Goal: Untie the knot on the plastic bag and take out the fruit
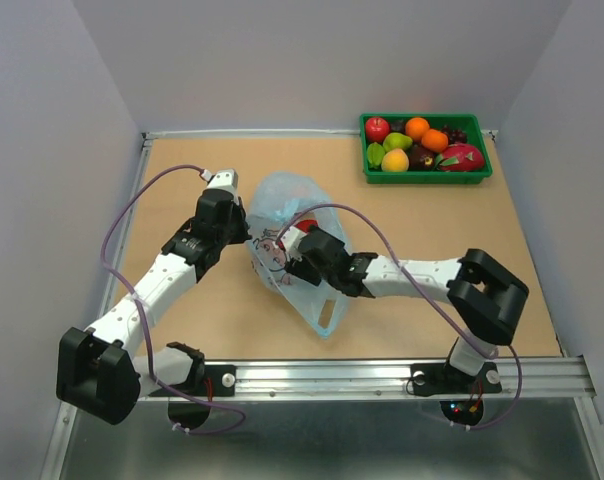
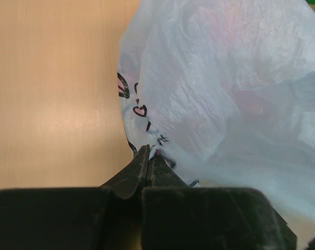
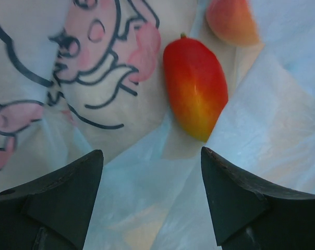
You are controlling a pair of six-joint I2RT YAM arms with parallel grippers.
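The light blue plastic bag [image 1: 282, 215] with a pink cartoon print lies mid-table, mouth toward the right arm. No knot shows; one handle loop [image 1: 327, 316] lies loose at the near end. My left gripper [image 1: 248, 238] is shut on the bag's left edge, seen in the left wrist view [image 2: 148, 152] pinching the thin plastic [image 2: 215, 94]. My right gripper [image 1: 300, 248] is open over the bag's mouth. In the right wrist view its fingers [image 3: 151, 156] stand wide apart over the plastic [image 3: 147, 208]. Just ahead lie a red-yellow oval fruit [image 3: 195, 88] and a peach-coloured fruit [image 3: 230, 21].
A green tray [image 1: 427, 178] with several fruits stands at the back right corner. White walls close in the table on three sides. A metal rail [image 1: 382, 375] runs along the near edge by the arm bases.
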